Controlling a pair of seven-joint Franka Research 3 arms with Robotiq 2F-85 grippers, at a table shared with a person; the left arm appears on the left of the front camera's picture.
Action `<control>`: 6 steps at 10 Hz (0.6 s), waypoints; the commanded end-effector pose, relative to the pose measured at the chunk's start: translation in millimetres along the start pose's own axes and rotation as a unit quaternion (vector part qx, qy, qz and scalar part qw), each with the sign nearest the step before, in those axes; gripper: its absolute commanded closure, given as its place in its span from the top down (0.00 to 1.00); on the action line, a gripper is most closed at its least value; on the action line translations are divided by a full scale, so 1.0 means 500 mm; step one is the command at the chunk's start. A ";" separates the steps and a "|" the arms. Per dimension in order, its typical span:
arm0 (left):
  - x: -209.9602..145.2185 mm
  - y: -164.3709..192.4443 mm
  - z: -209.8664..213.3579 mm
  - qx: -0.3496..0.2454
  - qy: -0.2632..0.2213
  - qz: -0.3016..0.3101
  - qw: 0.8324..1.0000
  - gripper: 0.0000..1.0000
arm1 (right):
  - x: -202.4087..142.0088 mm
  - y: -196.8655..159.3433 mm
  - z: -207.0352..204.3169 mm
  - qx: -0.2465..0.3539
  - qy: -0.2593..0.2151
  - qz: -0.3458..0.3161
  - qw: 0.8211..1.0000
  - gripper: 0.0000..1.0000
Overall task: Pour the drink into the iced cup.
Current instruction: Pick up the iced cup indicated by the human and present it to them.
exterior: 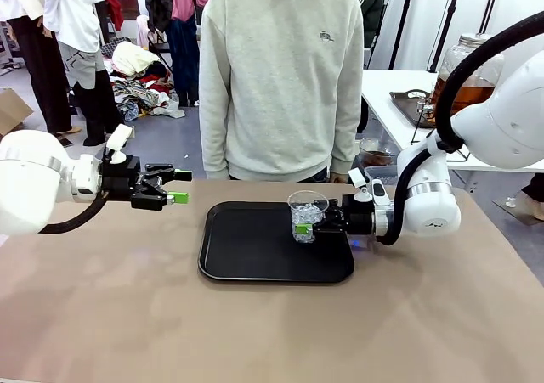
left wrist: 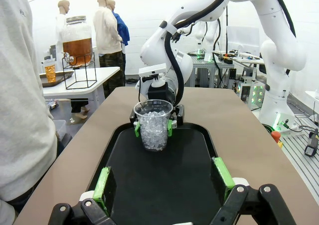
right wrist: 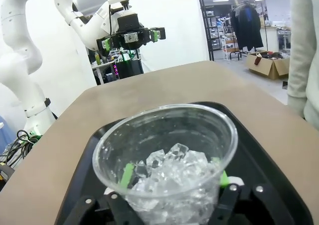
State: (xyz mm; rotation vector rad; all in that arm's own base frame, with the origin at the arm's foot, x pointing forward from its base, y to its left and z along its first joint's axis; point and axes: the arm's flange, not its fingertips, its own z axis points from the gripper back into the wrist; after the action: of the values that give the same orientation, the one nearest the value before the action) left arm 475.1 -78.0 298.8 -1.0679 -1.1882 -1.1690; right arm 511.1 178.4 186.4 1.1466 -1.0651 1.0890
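The iced cup (exterior: 306,217) (left wrist: 153,125) (right wrist: 169,170), clear plastic and half full of ice cubes, stands upright at the right end of a black tray (exterior: 255,264) (left wrist: 159,185). My right gripper (exterior: 304,228) (left wrist: 153,128) (right wrist: 174,177) has its green pads pressed on both sides of the cup's lower half. To the left of the tray, above the table, my left gripper (exterior: 177,188) (left wrist: 162,177) (right wrist: 132,37) hangs open and holds nothing, pointing at the cup. The drink (exterior: 463,94) (left wrist: 77,48) is amber liquid in a big glass jar on a white side table at the back right.
A person (exterior: 285,77) in a light sweatshirt stands at the far edge of the table, right behind the tray. Beside the jar's stand, a small cup (left wrist: 50,71) of amber liquid sits on a metal tray. Bare brown tabletop (exterior: 255,332) lies in front of the tray.
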 end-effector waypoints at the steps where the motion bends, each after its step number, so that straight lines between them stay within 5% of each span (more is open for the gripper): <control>1: 0.004 0.000 -0.001 0.001 0.000 0.001 1.000 1.00 | 0.012 -0.004 -0.011 -0.007 -0.004 -0.001 1.000 0.65; 6: 0.004 0.000 -0.001 0.001 0.000 0.001 1.000 1.00 | 0.079 0.013 0.016 0.012 -0.017 -0.011 1.000 0.65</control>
State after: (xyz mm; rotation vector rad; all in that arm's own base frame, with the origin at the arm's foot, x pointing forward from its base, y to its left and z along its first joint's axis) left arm 475.1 -78.0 298.8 -1.0679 -1.1882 -1.1690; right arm 513.7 178.3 205.5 1.1621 -1.0783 1.0891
